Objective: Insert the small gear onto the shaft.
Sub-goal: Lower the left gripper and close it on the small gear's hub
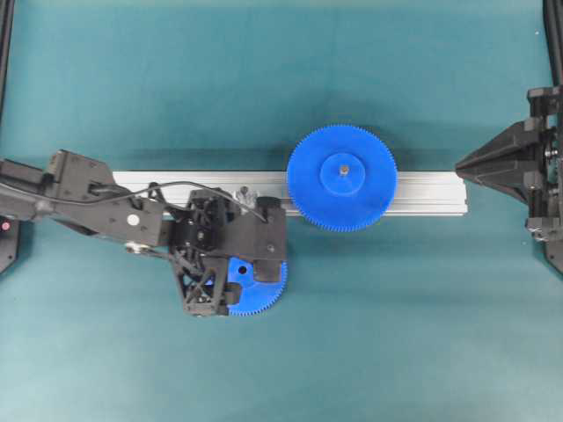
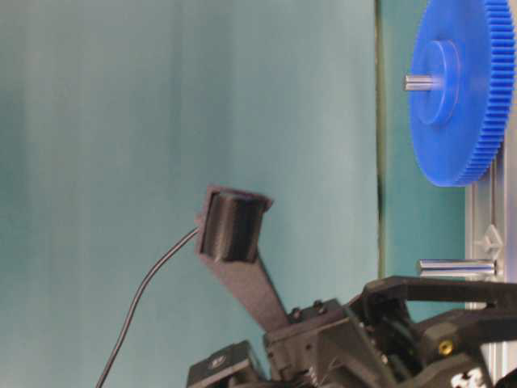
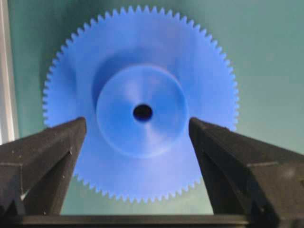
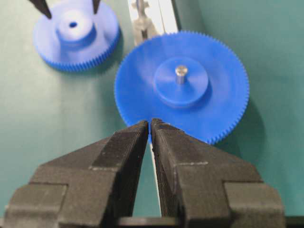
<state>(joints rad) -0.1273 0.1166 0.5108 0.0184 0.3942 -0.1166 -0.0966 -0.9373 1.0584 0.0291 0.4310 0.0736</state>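
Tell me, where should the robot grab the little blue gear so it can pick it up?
Best by its raised round hub, from straight above. The small gear lies flat on the mat, so its toothed rim sits too low to pinch easily. The hub stands up, and the open left gripper already has a finger on each side of it.

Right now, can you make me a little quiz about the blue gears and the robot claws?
1. True or false: the left claw stands open, one finger on each side of the raised hub of the small blue plastic toothed gear.
2. What is the wide blue plastic gear mounted on? A) a pin on the long silver metal rail B) the bare green mat C) the small gear
3. Fill in: the bare thin metal shaft stands between the two ____.

Key: 1 true. 2 A. 3 gears; the right claw waits shut, off to the side.
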